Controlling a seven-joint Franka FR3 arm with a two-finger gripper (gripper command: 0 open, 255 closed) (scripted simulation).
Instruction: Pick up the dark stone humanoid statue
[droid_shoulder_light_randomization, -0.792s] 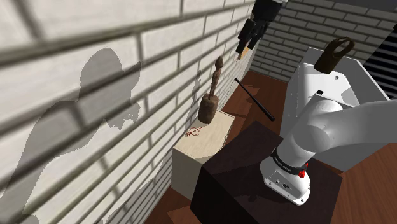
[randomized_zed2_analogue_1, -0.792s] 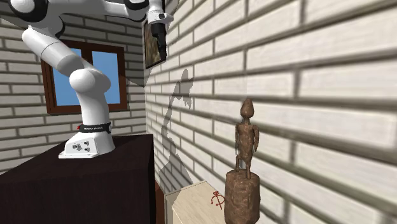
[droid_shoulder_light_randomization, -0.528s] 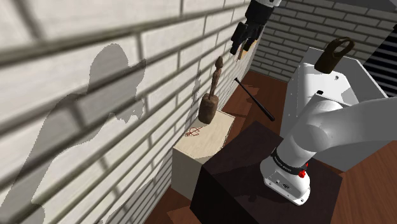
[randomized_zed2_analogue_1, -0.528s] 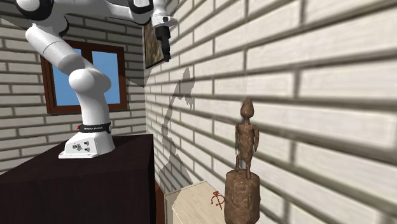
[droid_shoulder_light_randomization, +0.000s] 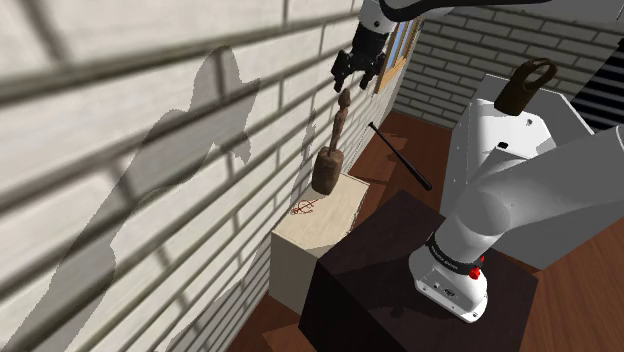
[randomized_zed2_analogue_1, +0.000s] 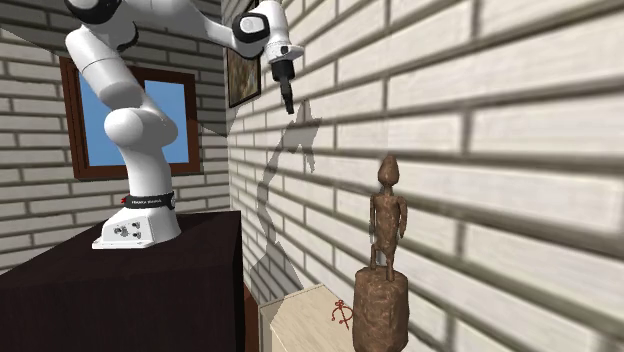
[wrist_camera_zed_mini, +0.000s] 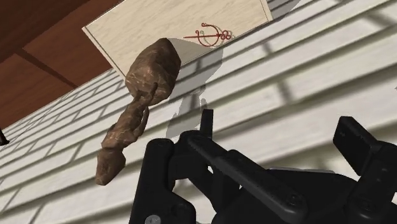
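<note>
A brown, rough humanoid statue stands upright on its thick round base on a pale wooden box, close against the brick wall. In the second exterior view the statue is at the lower right. My black gripper hangs higher than the statue and still well short of it, open and holding nothing. It is high against the wall in the second exterior view, well apart from the statue. In the wrist view the statue lies beyond and to one side of the gripper, not between the fingers.
The brick wall runs right beside the statue. A red squiggle marks the box top. A black bat-like stick lies on the wooden floor behind. A white cabinet carries a brown ringed object. The dark stand is in front.
The gripper has come down and to the shoulder view's left, from beside the window frame to a spot nearer the statue, but still well apart from its head. The statue has not moved.
</note>
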